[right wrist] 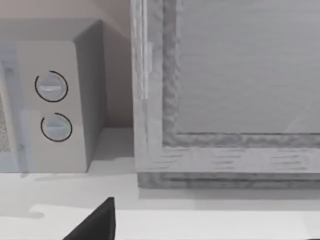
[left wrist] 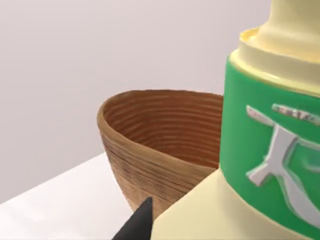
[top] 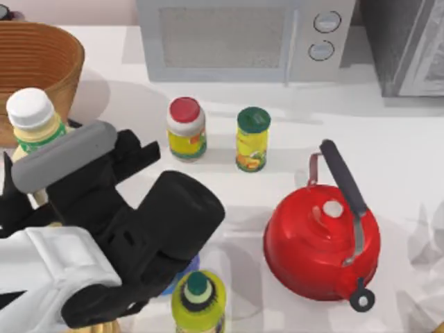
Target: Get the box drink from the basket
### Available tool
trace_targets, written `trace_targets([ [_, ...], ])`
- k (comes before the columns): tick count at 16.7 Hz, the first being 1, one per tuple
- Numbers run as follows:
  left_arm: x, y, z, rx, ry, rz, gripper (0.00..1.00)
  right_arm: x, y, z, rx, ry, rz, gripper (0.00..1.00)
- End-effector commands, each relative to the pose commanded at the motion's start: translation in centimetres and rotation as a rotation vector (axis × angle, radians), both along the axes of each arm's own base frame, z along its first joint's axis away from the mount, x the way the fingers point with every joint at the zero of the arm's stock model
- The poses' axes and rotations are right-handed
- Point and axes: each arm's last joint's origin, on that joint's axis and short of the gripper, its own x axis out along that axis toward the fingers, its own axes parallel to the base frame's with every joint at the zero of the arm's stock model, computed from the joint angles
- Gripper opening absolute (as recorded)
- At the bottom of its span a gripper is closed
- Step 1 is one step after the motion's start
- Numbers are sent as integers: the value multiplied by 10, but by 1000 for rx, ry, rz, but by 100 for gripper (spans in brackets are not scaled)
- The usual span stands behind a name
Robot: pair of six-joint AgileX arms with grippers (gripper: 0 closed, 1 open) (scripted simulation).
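Box drink (top: 33, 119): upright, held clear of the wicker basket (top: 43, 59), beside its rim near the table's left edge; white screw cap uppermost, green band below it.
Left gripper (top: 28, 180): clenched on the carton body below the band, judging by the carton rising out of the arm; one dark fingertip (left wrist: 136, 224) shows beside the carton base in the left wrist view.
Reason for hold: a low grasp keeps the cap end free and the carton vertical, which suits lifting past the tall ribbed wall.
Task stage: carton appears already outside the basket; set-down remains.
Right gripper: jaw state cannot be told; its wrist camera faces the large grey box at the table's back right.
Nearby items: red-lidded jar (top: 186, 129), green-capped can (top: 252, 139), red kettle (top: 320, 236), lime-yellow bottle (top: 198, 302).
Obstruction: bottle and jar stand nearest the left arm; a set-down toward the middle risks contact.
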Motion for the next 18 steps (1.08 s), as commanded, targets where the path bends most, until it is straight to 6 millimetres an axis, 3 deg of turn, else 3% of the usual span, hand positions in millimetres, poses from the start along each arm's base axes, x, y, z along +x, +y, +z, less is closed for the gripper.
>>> trace_targets([
  [6,3,1,-4,-18,4,0,0,0,0,0,0,0,0,100],
  [18,55,7,-43,57,109,91,0,0,0,0,0,0,0,100],
])
